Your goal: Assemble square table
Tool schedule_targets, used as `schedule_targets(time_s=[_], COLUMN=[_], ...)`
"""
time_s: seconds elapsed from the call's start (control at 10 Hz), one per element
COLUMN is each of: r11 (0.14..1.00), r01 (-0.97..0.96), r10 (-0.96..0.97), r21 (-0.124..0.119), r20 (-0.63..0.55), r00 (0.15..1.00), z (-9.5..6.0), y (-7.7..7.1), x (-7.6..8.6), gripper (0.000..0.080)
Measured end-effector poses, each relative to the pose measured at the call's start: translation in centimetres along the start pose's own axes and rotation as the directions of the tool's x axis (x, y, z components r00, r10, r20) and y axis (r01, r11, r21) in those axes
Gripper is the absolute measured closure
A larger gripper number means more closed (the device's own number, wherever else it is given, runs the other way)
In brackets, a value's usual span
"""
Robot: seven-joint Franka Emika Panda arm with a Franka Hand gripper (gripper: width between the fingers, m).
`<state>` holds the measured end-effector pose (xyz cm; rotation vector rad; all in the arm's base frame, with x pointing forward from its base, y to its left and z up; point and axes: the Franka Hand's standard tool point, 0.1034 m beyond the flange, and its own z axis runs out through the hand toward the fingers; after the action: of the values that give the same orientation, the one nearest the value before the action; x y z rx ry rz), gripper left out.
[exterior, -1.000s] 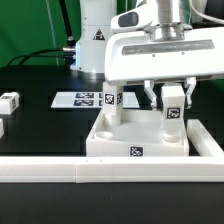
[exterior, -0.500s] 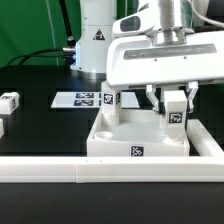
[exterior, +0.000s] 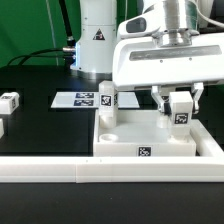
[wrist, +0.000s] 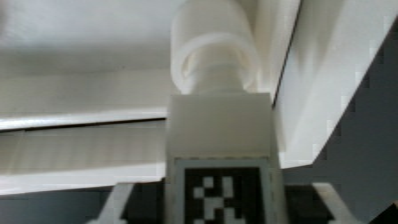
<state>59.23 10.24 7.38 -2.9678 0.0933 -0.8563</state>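
The square table (exterior: 150, 138) lies on the black desk (exterior: 45, 125), just behind the long white rail (exterior: 90, 170). A first leg (exterior: 106, 108) stands upright in its far corner on the exterior view's left. The tool (exterior: 181, 99) is clenched on a second leg (exterior: 181, 113), upright at the near right corner; I cannot tell if it is seated. Two loose legs (exterior: 9, 100) wait on the left, so most of the work is left.
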Motion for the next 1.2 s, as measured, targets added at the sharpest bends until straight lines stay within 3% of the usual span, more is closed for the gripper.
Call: schedule_targets(time_s=[1.2], r11=[1.000], r01=[0.018], r10=[-0.018], r21=[0.006], r20=[0.001], r00=[1.000], z=[-0.4], y=[-1.2], x=[-1.0], gripper=[0.0512])
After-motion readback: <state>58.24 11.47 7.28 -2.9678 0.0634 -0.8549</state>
